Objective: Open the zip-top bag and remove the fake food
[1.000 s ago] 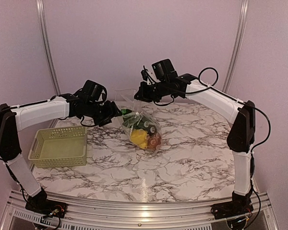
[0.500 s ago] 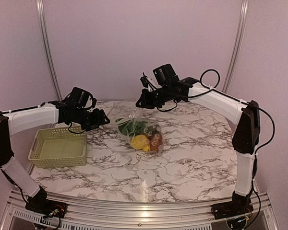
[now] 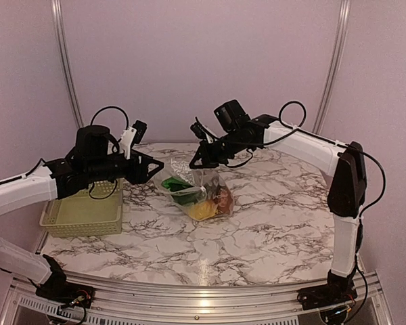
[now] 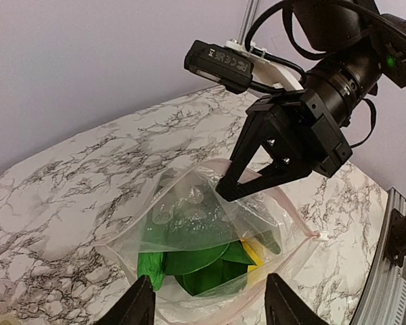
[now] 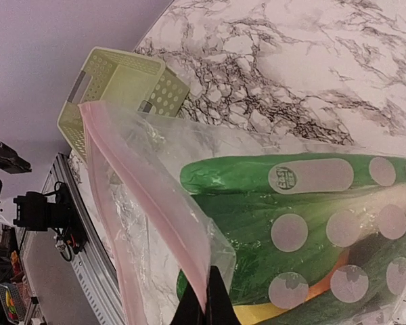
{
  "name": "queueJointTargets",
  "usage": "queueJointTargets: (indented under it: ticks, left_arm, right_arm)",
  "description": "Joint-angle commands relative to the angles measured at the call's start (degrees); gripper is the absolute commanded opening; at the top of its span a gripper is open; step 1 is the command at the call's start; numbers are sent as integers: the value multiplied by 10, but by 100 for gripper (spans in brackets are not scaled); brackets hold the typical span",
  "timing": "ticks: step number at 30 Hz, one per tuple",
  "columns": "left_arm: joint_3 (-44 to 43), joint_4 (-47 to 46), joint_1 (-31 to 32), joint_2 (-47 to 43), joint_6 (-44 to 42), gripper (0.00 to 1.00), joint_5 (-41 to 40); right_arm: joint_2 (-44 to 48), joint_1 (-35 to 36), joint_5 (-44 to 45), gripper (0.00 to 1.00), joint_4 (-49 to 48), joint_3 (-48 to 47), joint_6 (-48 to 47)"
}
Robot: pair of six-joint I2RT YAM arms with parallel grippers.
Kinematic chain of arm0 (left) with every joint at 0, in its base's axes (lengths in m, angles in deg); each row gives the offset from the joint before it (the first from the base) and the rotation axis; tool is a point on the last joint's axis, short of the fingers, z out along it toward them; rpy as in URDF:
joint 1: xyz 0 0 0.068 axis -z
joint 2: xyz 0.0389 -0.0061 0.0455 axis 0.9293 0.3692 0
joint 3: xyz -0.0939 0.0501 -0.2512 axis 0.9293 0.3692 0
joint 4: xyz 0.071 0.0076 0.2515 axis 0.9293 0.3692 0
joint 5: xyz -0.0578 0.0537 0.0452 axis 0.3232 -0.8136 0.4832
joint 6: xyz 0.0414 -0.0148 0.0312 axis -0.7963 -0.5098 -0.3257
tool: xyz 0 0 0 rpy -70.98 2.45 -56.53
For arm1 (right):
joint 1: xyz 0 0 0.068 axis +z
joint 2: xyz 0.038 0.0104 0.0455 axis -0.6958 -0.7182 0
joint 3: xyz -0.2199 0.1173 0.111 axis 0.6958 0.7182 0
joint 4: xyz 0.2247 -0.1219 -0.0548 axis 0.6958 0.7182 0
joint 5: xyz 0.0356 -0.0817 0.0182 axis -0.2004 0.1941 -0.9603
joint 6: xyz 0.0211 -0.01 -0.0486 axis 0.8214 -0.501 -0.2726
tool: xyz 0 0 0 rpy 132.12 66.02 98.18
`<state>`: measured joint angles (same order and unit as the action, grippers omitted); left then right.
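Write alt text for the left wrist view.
The right gripper pinches the far rim of an open clear bag on a marble table. Green and yellow toy food lies inside; the left gripper, open, faces the near rim.

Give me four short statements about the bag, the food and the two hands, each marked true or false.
1. The right hand pinches the zip-top bag at its zip edge. True.
2. The left hand is shut on the bag. False: it is open and holds nothing.
3. The fake food is out of the bag. False: it is inside the bag.
4. The bag's mouth is open. True.
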<state>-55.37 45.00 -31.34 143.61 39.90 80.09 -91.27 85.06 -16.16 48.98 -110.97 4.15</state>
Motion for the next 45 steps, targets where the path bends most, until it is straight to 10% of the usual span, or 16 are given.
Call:
queueJointTargets:
  ticks: [1, 18, 29, 45]
  left_arm:
    - [68, -55, 49, 9, -53, 52, -29]
    - [120, -56, 141, 103, -41, 26, -237]
    - [140, -80, 221, -24, -83, 31, -295]
    - [177, -138, 194, 119, -12, 26, -370]
  right_arm:
    - [34, 3, -31, 0, 25, 41, -28]
    - [18, 9, -72, 0, -7, 37, -13]
    - [-59, 24, -105, 0, 13, -40, -24]
    - [-49, 35, -92, 0, 29, 7, -40]
